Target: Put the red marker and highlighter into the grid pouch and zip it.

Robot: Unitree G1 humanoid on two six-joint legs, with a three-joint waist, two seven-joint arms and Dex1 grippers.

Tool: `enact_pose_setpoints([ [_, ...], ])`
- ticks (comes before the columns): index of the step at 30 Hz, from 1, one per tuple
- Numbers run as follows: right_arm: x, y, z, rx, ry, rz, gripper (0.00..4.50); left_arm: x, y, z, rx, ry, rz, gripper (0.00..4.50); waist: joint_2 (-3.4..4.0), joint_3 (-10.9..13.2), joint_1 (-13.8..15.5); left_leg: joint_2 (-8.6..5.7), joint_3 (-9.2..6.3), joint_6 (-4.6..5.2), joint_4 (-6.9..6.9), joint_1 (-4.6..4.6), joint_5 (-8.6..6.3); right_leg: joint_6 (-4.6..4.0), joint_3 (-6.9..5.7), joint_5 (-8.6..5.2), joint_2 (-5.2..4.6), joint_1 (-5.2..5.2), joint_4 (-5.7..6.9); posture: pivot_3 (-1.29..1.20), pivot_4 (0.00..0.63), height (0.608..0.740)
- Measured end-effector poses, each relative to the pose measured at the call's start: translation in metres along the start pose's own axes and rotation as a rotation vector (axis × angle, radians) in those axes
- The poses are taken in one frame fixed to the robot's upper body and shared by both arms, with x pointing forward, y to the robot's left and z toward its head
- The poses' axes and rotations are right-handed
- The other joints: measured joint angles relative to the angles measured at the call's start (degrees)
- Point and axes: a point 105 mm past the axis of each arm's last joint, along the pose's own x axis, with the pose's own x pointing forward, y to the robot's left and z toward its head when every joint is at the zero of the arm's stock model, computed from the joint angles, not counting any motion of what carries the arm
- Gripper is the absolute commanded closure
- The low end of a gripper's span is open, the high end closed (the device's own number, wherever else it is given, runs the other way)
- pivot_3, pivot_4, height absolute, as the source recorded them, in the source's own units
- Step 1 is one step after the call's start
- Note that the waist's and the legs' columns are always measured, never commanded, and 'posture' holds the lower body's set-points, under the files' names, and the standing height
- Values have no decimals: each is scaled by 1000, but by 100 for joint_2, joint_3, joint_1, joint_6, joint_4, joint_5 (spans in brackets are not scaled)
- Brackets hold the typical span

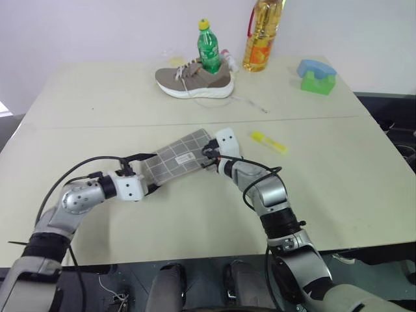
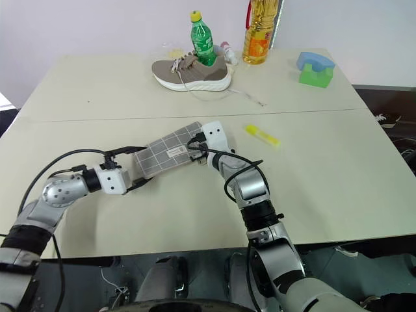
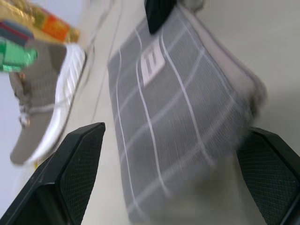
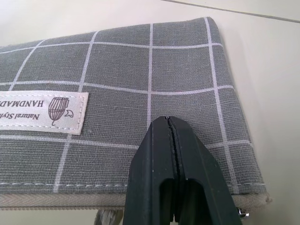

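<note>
Item one, grid pouch [image 1: 180, 156]: grey fabric with white lines and a small white label, lying flat near the middle of the desk [image 1: 338, 182], long side running diagonally, set between my two tools.

Item two, left tool [image 3: 173, 180]: released, fingers [image 3: 70, 173] spread wide on either side of the pouch's near short end. I cannot tell whether either finger touches the fabric.

Item three, right tool [image 4: 176, 183]: clenched, both fingers pressed together, at the pouch's far end, low over the fabric just beside the zipper edge. Whether it pinches the zipper cord or anything else I cannot tell.

Item four, highlighter [image 1: 269, 142]: short and yellow, lying on the bare desk to the right of the pouch, near the right tool but apart from it.

Item five, far edge of the desk: a grey-brown shoe [image 1: 193, 80] with a green bottle [image 1: 208, 49] standing in it, a bottle of yellow oil [image 1: 262, 36] beside that, and a blue and green block [image 1: 317, 76] toward the far right corner.
</note>
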Motion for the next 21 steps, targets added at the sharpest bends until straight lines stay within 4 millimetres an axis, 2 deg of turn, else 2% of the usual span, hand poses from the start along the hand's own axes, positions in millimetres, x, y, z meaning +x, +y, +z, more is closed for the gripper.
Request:
enact_pose_setpoints([
  [2,0,1,0,0,-1,1,4500,3,-2,2,25,-36,-13,922,0,0,-5,0,1,0,-2,0,0,0,0,0,3,-2,0,0,150,740],
  [6,0,0,0,0,-2,-2,4500,6,-12,4,25,-85,-22,2932,0,0,-6,3,2,0,-2,-3,0,0,0,0,1,-5,1,0,150,740],
  [9,0,-1,0,0,-1,-9,4500,5,-4,5,47,-101,4,4461,0,0,10,2,1,0,-1,-3,0,0,-2,0,-1,-3,1,0,150,740],
  [14,-1,-1,1,-3,-18,-12,4500,4,-1,3,35,-100,33,4487,1,0,4,2,2,0,-1,-5,0,1,-2,0,-3,-5,1,0,150,740],
  [17,-5,-10,5,-88,-54,-45,4500,6,-2,2,-104,-88,96,4487,3,2,4,3,1,0,1,-15,0,2,-1,0,-7,-14,2,0,150,740],
  [18,-8,-14,8,-117,-71,-46,4093,7,-3,3,-166,-86,119,4500,3,2,4,3,1,0,2,-21,0,3,-1,1,-12,-20,2,0,150,740],
  [20,-19,-22,20,-174,-115,-29,3605,7,-5,8,-267,-86,169,4500,3,6,12,-1,1,0,2,-30,0,4,2,1,-20,-27,2,0,150,740],
  [21,-27,-28,28,-211,-137,-32,3051,6,-4,10,-305,-80,196,4500,2,6,15,-2,1,0,2,-32,0,5,3,1,-21,-28,0,0,150,740],
])
